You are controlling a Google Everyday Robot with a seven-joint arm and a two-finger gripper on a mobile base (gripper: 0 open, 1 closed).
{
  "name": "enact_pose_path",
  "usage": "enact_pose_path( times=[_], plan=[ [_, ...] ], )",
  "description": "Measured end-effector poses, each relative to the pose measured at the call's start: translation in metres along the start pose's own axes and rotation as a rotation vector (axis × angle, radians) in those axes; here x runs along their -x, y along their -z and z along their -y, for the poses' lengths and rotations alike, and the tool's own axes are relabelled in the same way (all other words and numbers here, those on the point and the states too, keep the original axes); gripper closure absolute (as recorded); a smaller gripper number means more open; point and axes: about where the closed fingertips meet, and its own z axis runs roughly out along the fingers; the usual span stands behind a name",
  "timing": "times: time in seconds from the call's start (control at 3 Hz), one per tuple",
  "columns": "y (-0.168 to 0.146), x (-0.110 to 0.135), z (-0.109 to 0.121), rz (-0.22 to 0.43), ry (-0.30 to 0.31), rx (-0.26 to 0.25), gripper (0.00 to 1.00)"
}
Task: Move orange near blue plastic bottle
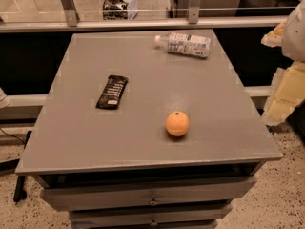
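Items I read off the camera view:

- Blue plastic bottle [183, 44], one. It lies on its side at the far right of the grey table [143, 75], white cap pointing left. The body is clear, with a pale label carrying dark print. I cannot tell what it holds.
- Drawers [152, 197], two fronts counted under the tabletop, each with a small knob. Both are closed, so their contents are hidden from me.
- Orange [177, 123], one. It is round, smooth-skinned and bright, with a dark stem dimple on top. It sits near the front edge, right of centre, well apart from the bottle and touching nothing else.
- Black snack-bar wrapper [112, 92], one. It lies flat, left of centre, between neither of the others.
- Gripper [285, 80], one. It is pale cream and hangs at the right edge of the view, off the table's right side, holding nothing I can see. Its fingers are apart.
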Motion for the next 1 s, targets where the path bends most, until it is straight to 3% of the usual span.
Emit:
enact_pose_path(
  times=[0.33, 0.67, 1.0],
  plan=[
    [0.0, 0.0, 0.0, 0.0, 0.0, 0.0, 0.0],
    [-0.007, 0.012, -0.011, 0.079, -0.024, 0.01, 0.0],
    [-0.022, 0.035, -0.024, 0.202, -0.063, 0.02, 0.0]
  ],
)
